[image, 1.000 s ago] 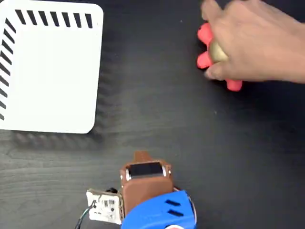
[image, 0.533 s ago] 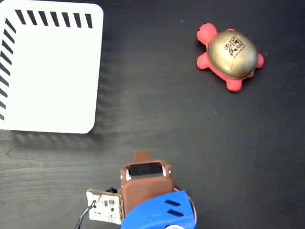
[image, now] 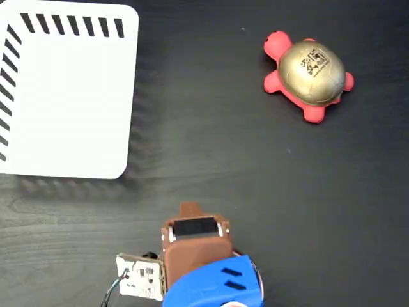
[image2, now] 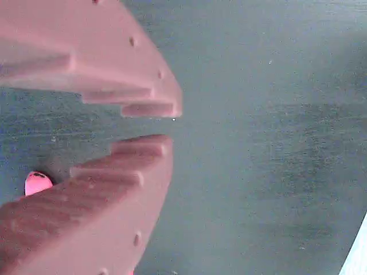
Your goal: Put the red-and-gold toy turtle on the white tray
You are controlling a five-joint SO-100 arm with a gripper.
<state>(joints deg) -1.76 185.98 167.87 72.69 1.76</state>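
A person's hand, seen covering the red-and-gold toy turtle [image: 307, 77] a second ago, has been withdrawn, and the toy has been left alone on the dark counter [image: 211, 141]. Between the half-second mark and now, nothing further is seen to have moved: the turtle lies in the same spot, shell up, head turned toward the upper left of the fixed view, and the arm [image: 198, 262] is parked at the lower edge in the same pose.

From this it can be judged that the scene has been set and the task proper is only about to begin; no reach has been started.

The pincer [image2: 166, 123] is shown in the wrist view with its toothed jaws drawn close, only a narrow gap being left between the tips, and nothing is held between them. A small coral-red part of the toy is glimpsed behind the lower jaw at the left edge of that view, so the turtle is placed ahead of the pincer and off to one side, well apart from it, not between the jaws.

The white tray [image: 70, 96] is left empty, well apart from the pincer on the opposite side to the turtle. It is judged that the jaws must be opened wider before the domed shell can be taken.
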